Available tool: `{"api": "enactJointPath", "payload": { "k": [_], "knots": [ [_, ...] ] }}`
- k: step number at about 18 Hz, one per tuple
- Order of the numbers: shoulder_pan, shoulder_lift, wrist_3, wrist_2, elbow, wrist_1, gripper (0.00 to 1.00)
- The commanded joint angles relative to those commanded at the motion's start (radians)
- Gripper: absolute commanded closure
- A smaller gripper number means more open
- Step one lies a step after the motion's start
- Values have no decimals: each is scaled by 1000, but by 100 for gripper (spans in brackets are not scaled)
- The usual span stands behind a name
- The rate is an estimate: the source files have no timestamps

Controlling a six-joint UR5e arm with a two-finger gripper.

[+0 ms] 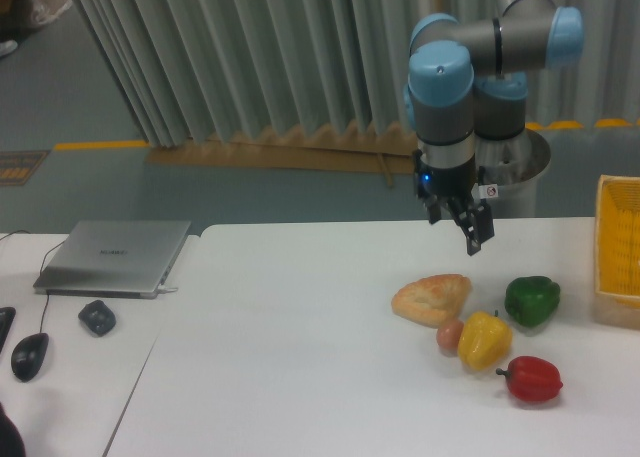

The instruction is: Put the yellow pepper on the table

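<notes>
The yellow pepper (485, 340) rests on the large white table (300, 357), stem up, between a green pepper (532, 300) and a red pepper (533, 379). It touches a small peach-coloured fruit (449, 334) on its left. My gripper (460, 229) hangs open and empty well above the table, up and a little left of the yellow pepper, with nothing between its fingers.
A bread roll (431, 298) lies left of the peppers. A yellow basket (621, 239) stands at the right edge. On the smaller desk to the left are a closed laptop (113, 256), a small dark object (97, 317) and a mouse (29, 355).
</notes>
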Motion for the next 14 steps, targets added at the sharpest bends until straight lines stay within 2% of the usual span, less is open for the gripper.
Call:
{"api": "enactJointPath", "payload": {
  "k": [2, 4, 5, 14],
  "knots": [
    [12, 14, 130, 2, 3, -20, 0],
    [41, 15, 302, 8, 5, -72, 0],
    [43, 20, 331, 12, 3, -80, 0],
    [43, 22, 273, -6, 2, -72, 0]
  ]
}}
